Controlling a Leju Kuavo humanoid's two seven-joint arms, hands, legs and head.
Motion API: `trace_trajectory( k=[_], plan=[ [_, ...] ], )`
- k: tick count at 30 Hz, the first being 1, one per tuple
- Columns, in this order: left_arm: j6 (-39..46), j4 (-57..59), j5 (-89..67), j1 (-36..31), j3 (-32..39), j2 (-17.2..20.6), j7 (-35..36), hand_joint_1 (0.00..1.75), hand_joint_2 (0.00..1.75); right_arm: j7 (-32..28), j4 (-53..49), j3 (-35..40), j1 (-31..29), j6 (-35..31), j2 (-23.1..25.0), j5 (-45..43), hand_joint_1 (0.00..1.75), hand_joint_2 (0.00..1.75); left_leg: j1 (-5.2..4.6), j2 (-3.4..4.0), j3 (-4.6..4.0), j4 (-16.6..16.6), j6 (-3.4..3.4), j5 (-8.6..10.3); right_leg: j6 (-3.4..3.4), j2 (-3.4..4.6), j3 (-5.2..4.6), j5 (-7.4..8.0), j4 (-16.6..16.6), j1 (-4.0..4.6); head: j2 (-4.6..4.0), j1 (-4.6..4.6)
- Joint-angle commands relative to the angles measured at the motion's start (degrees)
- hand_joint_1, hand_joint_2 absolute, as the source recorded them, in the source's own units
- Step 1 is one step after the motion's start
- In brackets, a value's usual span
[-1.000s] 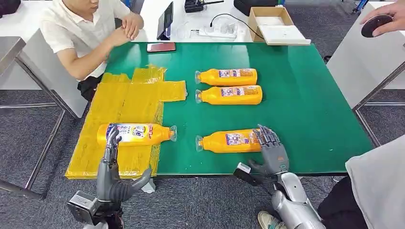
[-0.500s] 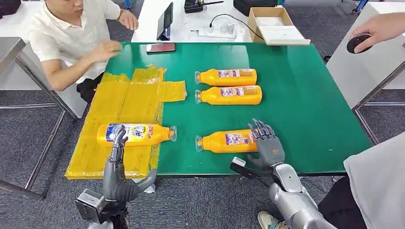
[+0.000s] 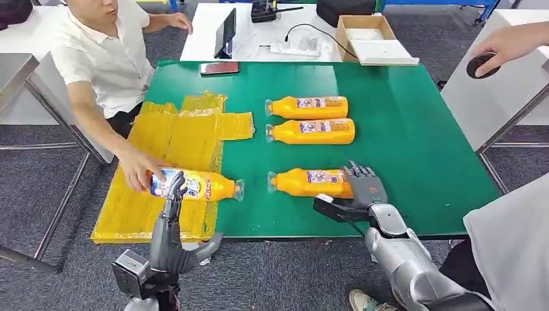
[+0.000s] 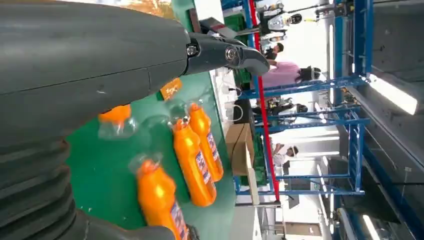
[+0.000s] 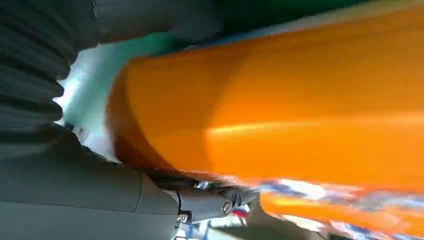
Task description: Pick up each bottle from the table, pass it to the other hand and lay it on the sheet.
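Near bottle (image 3: 311, 183): lies cap toward the sheet (image 3: 169, 170), long axis along the bench (image 3: 421, 129) front edge.
Right hand (image 3: 364, 192): wraps its base.
Left hand (image 3: 169, 223): fingers spread, holding nothing.

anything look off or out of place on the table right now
Yes. A person's hand is on the base of the bottle lying on the yellow sheet, and that bottle sits askew, unlike the two straight ones on the green table. The sheet is wrinkled at its far edge. Nothing looks spilled.
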Motion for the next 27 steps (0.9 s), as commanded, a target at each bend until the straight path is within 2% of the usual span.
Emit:
trace_trajectory(
  k=[1,5,8,9,11,14,17,18,21,24,27],
  plan=[
    [-1.4,4.0,1.5,-2.0,-1.1,0.6,0.7,0.0,1.75,-2.6,6.9,0.2,2.6,2.9,-0.9,-1.8,1.75,1.75,0.08,-0.16,0.2,-0.1,-0.07,0.0,0.06,-0.23,0.3,0.05,-0.2,0.09,0.02,0.0],
    [-1.5,3.9,1.5,-2.0,-1.2,0.7,0.7,0.0,1.75,-4.1,6.7,-0.1,2.7,2.5,-0.8,-2.4,1.75,1.75,0.13,-0.3,0.23,-0.1,-0.09,0.01,0.04,-0.4,0.45,0.02,-0.3,0.14,0.02,0.02],
    [-1.5,3.9,1.5,-2.0,-1.2,0.7,0.7,0.0,1.75,-4.1,6.7,-0.1,2.7,2.5,-0.8,-2.4,1.75,1.75,0.09,-0.06,0.25,-0.1,-0.04,-0.1,0.12,-0.15,0.97,0.02,-0.2,0.09,0.02,0.0],
    [-1.5,3.7,1.5,-1.9,-1.2,0.8,0.6,0.0,1.75,-6.2,6.0,-1.0,3.0,2.0,-0.5,-3.7,1.75,1.75,0.12,-0.13,0.28,-0.1,-0.09,-0.09,0.08,-0.26,1.03,0.01,-0.3,0.13,0.02,0.0],
    [-0.9,3.3,1.3,-1.5,-1.1,0.8,-0.2,0.0,1.75,-14.2,4.9,-3.9,4.0,-0.7,0.5,-8.6,1.75,1.75,0.11,-0.18,0.24,-0.1,-0.11,-0.05,0.06,-0.33,0.98,0.03,-0.3,0.12,0.02,0.0],
    [5.0,2.0,0.1,-0.4,0.0,-0.9,-1.6,0.0,1.75,-25.9,1.0,-8.1,6.1,-7.2,4.3,-17.8,1.75,1.75,0.14,-0.14,0.23,-0.1,-0.1,-0.06,0.04,-0.28,0.95,0.07,-0.3,0.15,0.02,0.0],
    [12.5,3.1,1.5,-0.3,0.3,-2.9,3.4,0.0,1.75,-31.9,-11.1,-7.8,11.0,-8.7,8.6,-27.3,1.75,1.75,0.15,0.14,0.1,-0.1,-0.11,-0.15,0.03,0.02,0.81,0.07,-0.2,0.15,0.02,0.02],
    [13.1,4.0,2.4,-0.6,-0.1,-2.9,3.8,0.0,1.75,-30.7,-15.8,-6.0,13.0,-8.1,9.0,-29.0,1.75,1.75,0.18,0.23,0.09,-0.1,-0.11,-0.19,0.03,0.11,0.83,0.08,-0.2,0.17,0.02,0.0],
    [13.5,4.7,2.8,-0.7,-0.3,-2.9,3.4,0.0,1.75,-29.1,-18.2,-4.6,14.0,-7.8,8.6,-29.6,1.75,1.75,0.14,0.19,-0.08,-0.1,-0.14,-0.18,0.04,0.04,0.61,0.06,-0.1,0.13,0.02,0.0],
    [13.2,6.2,8.3,-0.7,-0.3,-3.4,6.5,0.0,1.75,-32.7,-26.1,-2.6,17.3,-8.5,9.4,-36.6,1.75,1.75,0.14,0.03,-0.33,0.0,-0.13,-0.16,0.06,-0.12,0.35,0.02,-0.1,0.13,0.02,-0.04],
    [14.4,6.2,11.1,-0.4,-1.1,-3.5,5.8,0.0,1.75,-32.1,-38.1,2.3,22.1,-8.0,10.5,-40.7,1.75,1.75,0.16,-0.03,-0.49,0.0,-0.1,-0.15,0.08,-0.07,0.27,-0.01,0.0,0.13,0.0,-0.02]
  ],
)
